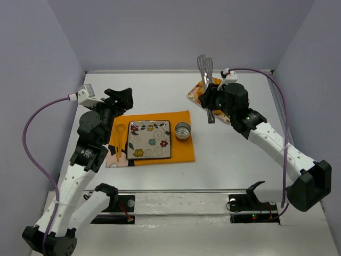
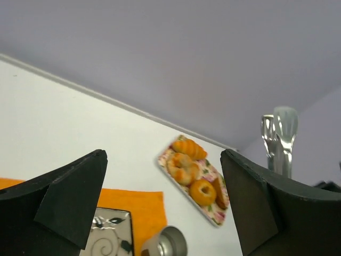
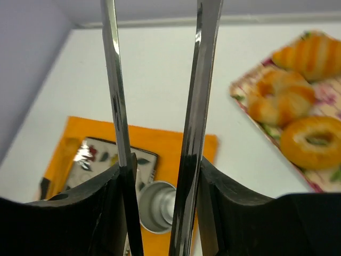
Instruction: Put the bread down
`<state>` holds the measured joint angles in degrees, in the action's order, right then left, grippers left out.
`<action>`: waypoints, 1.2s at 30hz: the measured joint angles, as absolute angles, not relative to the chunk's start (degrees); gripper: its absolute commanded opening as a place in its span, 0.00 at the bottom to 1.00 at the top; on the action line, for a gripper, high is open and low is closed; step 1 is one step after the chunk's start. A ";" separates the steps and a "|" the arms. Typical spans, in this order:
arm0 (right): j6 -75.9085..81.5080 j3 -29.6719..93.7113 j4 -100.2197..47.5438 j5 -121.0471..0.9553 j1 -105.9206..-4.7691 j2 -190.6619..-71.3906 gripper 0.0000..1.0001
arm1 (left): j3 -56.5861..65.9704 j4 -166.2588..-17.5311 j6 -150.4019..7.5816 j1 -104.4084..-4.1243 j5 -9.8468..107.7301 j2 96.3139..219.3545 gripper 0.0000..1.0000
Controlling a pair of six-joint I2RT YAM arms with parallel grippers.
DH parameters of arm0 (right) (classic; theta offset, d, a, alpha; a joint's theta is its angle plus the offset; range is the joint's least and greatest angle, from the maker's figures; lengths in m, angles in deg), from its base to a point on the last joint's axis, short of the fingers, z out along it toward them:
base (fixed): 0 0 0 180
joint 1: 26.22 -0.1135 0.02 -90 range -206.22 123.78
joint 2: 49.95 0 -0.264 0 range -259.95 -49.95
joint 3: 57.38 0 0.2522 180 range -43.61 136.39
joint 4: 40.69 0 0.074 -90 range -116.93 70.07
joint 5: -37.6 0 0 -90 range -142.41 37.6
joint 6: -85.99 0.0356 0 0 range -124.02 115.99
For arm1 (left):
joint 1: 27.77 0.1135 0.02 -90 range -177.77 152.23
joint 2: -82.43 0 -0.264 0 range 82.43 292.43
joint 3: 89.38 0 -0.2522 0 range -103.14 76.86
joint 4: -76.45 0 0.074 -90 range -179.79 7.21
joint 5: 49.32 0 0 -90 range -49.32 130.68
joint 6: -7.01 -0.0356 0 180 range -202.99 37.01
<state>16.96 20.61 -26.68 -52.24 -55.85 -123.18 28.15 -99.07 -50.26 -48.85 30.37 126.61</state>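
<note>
With the right end effector (image 3: 162, 181) clamped on the tongs (image 3: 200, 80) and the left end effector (image 2: 163, 157) spread wide and empty, pickup seems unstarted: next, close the tongs round the bread (image 2: 219, 193) on the tray (image 2: 212, 216).

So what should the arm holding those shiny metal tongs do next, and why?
Probably tip the shiny metal tongs down toward the brown oval bread on the floral tray: the right gripper holds them upright and empty, and the flowered square plate is bare.

Bread (image 2: 220, 193) (beside doughnut (image 2: 202, 192)) perhaps part-hidden
</note>
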 measured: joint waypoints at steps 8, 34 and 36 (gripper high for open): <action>16.17 20.74 -4.87 -36.24 -52.02 -123.31 0.57 | 27.17 -94.00 -51.96 -48.24 22.70 134.94 0.99; 8.04 35.80 15.90 -31.83 -37.20 -147.42 0.69 | 26.69 -93.43 -51.88 -33.18 38.16 143.07 0.99; 7.62 36.17 15.94 -32.22 -36.96 -149.10 0.69 | 26.69 -93.43 -51.88 -33.18 38.29 143.07 0.99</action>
